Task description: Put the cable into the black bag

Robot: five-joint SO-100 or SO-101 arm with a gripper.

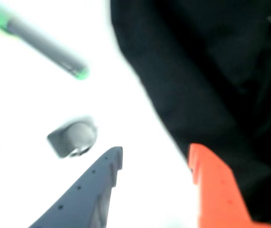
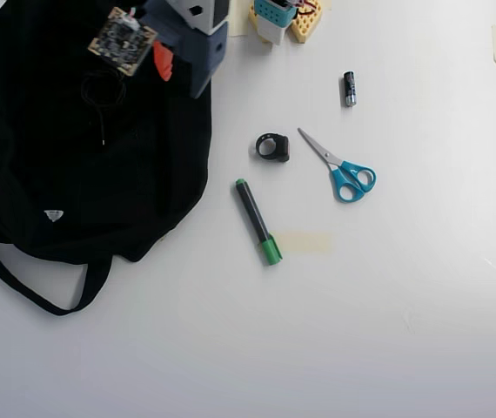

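Cable, thin and black (image 2: 100, 96), is what we are looking for first, and in the overhead view we are finding it lying in a loose loop on the soft black fabric bag (image 2: 74, 174), with one short tail trailing down from the loop; against the dark cloth it is barely showing, and in the wrist view we cannot make it out at all. We are seeing the bag spreading flat over the left part of the white table (image 2: 361, 331), its long strap (image 2: 30, 287) curving out past its lower edge. The gripper (image 1: 154, 156) is hovering with its jaws parted and nothing between them: in the wrist view the grey finger (image 1: 92, 190) is hanging over the bare table while the orange finger (image 1: 216, 185) is sitting over the bag's edge. In the overhead view we are seeing the gripper (image 2: 178, 61) at the bag's upper right edge, just right of the cable loop. Beside the bag we are finding a grey marker with green ends (image 2: 258, 221), a small black ring-shaped part (image 2: 271, 147), blue-handled scissors (image 2: 342, 167) and a small dark battery (image 2: 350, 89), all apart from one another. The wrist picture is blurring, though the marker (image 1: 40, 42) and the ring part (image 1: 73, 137) are still readable there.
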